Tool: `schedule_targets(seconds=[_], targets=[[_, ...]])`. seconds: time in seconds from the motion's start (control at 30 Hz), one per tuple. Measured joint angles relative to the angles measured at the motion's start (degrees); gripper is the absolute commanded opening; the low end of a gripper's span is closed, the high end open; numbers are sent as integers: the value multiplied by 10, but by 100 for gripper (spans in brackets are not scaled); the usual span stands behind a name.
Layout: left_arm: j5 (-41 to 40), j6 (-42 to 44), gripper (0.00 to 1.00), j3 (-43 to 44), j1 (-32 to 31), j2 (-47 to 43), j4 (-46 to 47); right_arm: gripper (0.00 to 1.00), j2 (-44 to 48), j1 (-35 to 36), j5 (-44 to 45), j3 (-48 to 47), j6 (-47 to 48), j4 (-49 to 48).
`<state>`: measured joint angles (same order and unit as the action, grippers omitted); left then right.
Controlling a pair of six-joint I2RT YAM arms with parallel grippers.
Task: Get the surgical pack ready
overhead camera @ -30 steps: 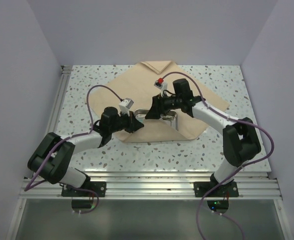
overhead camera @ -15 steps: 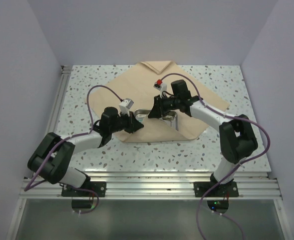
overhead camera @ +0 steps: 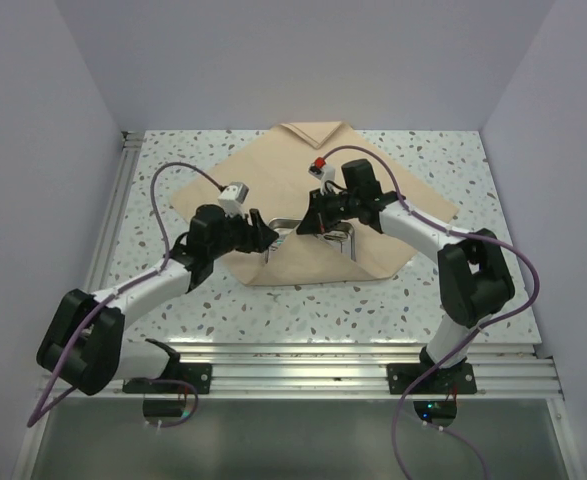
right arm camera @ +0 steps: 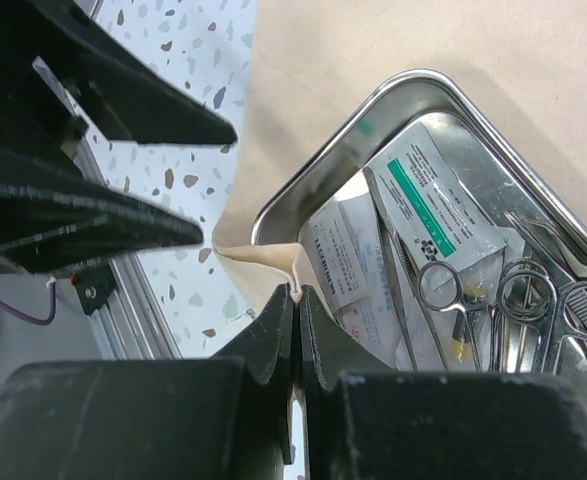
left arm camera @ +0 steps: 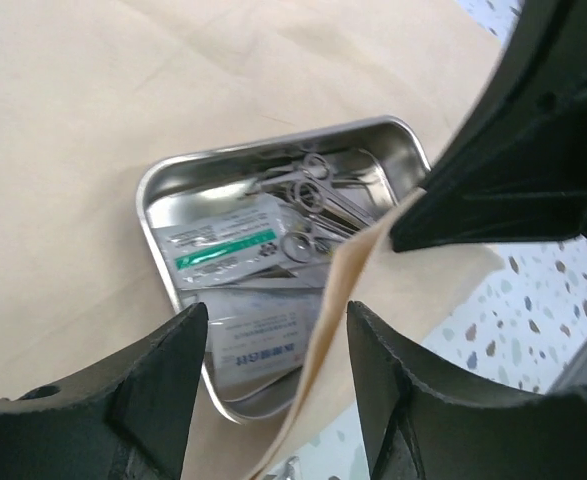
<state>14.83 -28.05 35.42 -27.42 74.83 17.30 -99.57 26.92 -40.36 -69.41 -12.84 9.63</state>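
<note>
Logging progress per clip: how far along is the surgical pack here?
Done: the large tan cloth sheet lies spread, and the shiny steel tray on it holds metal instruments and clear packets. In hand: the right gripper pinches the cloth's near corner, raised beside the tray; the left gripper is open. Left: folding the cloth over and closing the bundle.

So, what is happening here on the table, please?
The two arms are wrapping a steel tray in a tan cloth. The right gripper is shut on a corner of the cloth and holds it raised at the tray's edge. The left gripper is open, close beside that raised flap. The tray holds ring-handled instruments and packets, not covered yet.
</note>
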Motion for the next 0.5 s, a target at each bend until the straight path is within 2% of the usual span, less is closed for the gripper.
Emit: schedule_targets(seconds=[0.13,0.3,0.5], targets=[[-37,-5,65,31,23,7,-47,0,0,-4,4,0,0,2],[-58,-5,66,124,39,87,-92,0,0,-13,4,-5,-1,7],[-61,-9,58,222,48,208,-108,0,0,-22,5,-16,-3,15]])
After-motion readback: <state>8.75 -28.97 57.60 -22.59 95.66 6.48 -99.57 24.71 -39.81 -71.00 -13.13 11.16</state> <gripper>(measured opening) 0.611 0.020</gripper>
